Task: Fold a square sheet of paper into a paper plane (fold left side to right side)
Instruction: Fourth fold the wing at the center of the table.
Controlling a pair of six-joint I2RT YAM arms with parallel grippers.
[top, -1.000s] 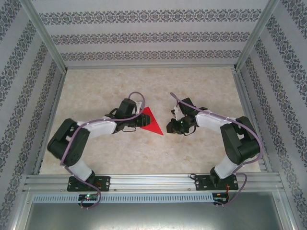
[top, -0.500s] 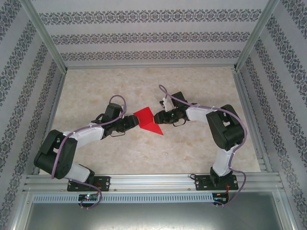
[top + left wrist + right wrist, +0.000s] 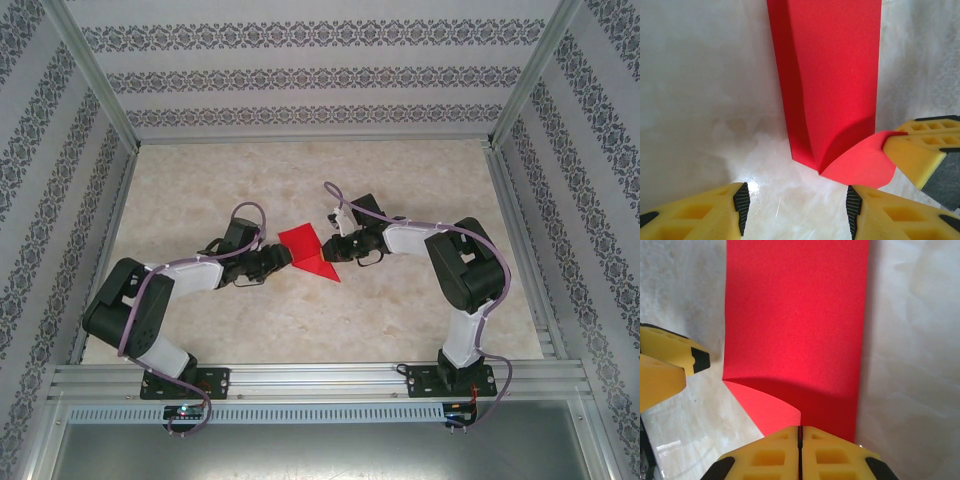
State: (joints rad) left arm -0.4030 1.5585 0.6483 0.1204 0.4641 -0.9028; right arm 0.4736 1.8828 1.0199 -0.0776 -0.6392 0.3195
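The paper [image 3: 305, 250] is red, the table [image 3: 400, 170] marbled beige, walls [image 3: 300, 80] seemingly floral-striped.

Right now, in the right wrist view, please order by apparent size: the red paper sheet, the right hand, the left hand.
1. red paper sheet
2. right hand, enlarged by nearness to the camera
3. left hand, cut by the frame edge, so the two hands' real sizes stay unsure

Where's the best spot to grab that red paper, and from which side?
On the red paper, probably the curled-up corner, from the right side: it lifts off the table, leaving room above and below; the rest looks flatter. The right hand pinches there.
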